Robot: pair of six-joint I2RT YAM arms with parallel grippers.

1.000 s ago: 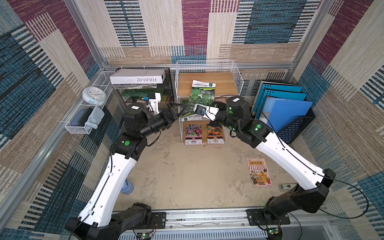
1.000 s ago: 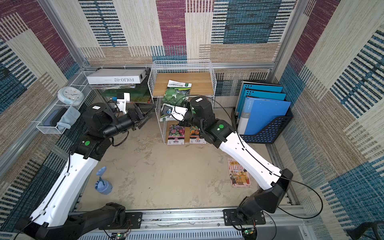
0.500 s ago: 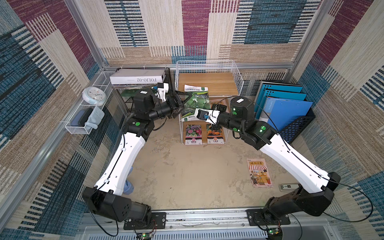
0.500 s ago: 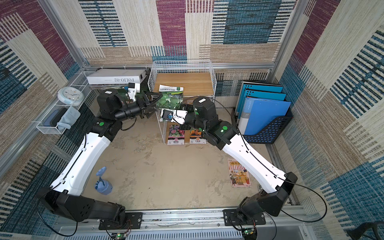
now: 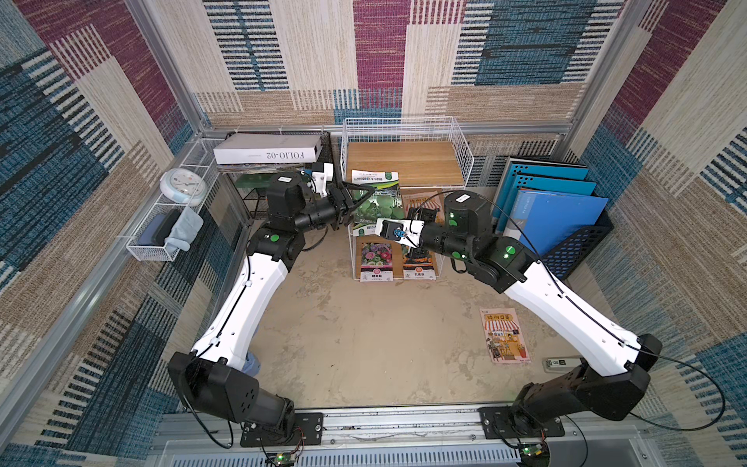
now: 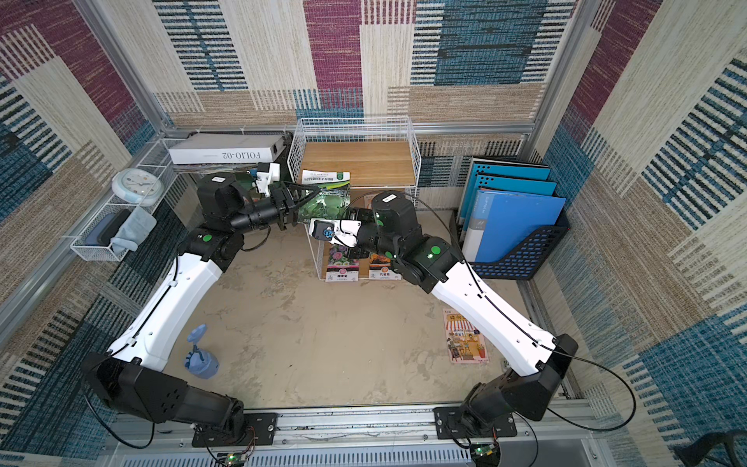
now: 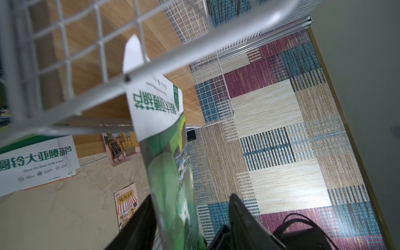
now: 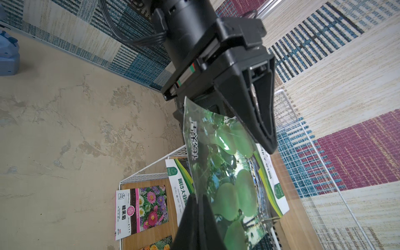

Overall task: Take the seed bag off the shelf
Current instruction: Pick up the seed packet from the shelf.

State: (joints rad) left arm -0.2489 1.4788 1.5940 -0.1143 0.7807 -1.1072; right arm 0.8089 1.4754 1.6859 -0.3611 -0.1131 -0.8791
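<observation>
The seed bag [image 5: 378,202], green with gourds and a white top strip, hangs tilted in the air at the front of the white wire shelf [image 5: 404,119]. Both top views show it [image 6: 329,198]. My right gripper [image 8: 195,201] is shut on one edge of the bag [image 8: 229,173]. From the opposite side my left gripper [image 5: 357,198] straddles the bag. In the left wrist view the bag [image 7: 160,121] stands between the left gripper's [image 7: 190,207] two dark fingers [image 7: 238,216]. It lies against one finger, with a gap to the other.
A second gourd bag [image 8: 179,188] and flower seed packets [image 5: 376,260] lie on the lower boards. A picture book [image 5: 504,335] is on the floor at the right. Blue folders [image 5: 553,214] stand in a black rack. A white box [image 5: 266,149] and a wire basket [image 5: 161,226] are at the left. A blue spray bottle [image 6: 200,358] stands on the floor.
My left arm swung right and toward the back to the bag, and its wide-open jaws have narrowed around the bag's edge. The right gripper kept its hold and shifted the bag slightly.
</observation>
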